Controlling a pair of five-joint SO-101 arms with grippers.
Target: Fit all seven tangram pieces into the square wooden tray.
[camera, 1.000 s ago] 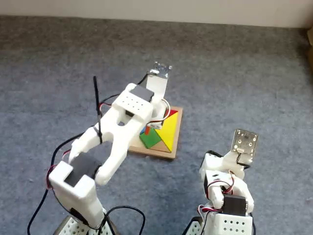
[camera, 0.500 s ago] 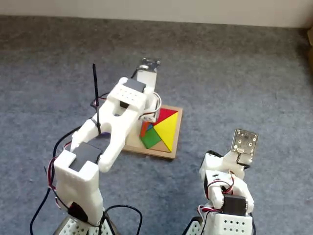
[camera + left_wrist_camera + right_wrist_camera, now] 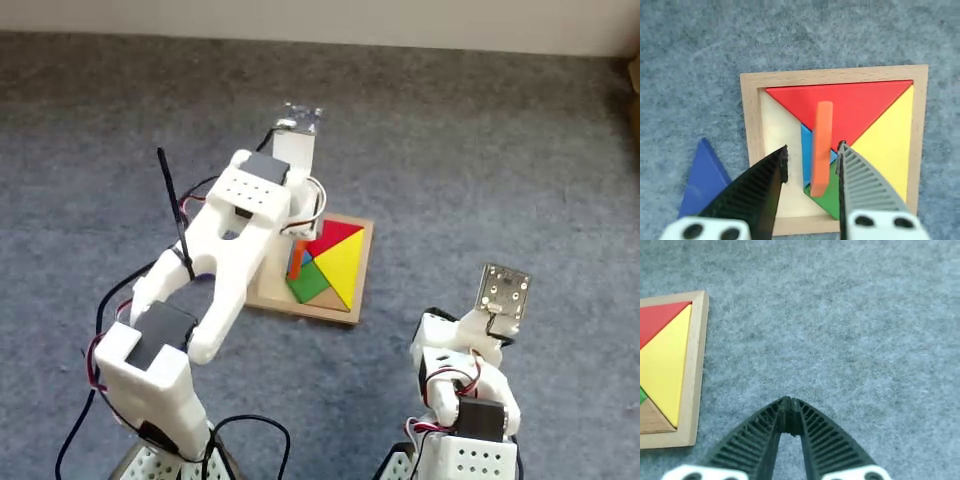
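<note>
High view: my left arm stretches over the square wooden tray on the grey table. My right arm sits folded, well apart from it.

Left wrist view: my left hand hovers above the tray, fingers spread, gripping nothing. An orange piece stands on edge inside, among flat coloured pieces. A blue triangle lies on the table just beside the tray.

Right wrist view: my right hand, fingers pressed together and empty, is over the table near the tray.
</note>
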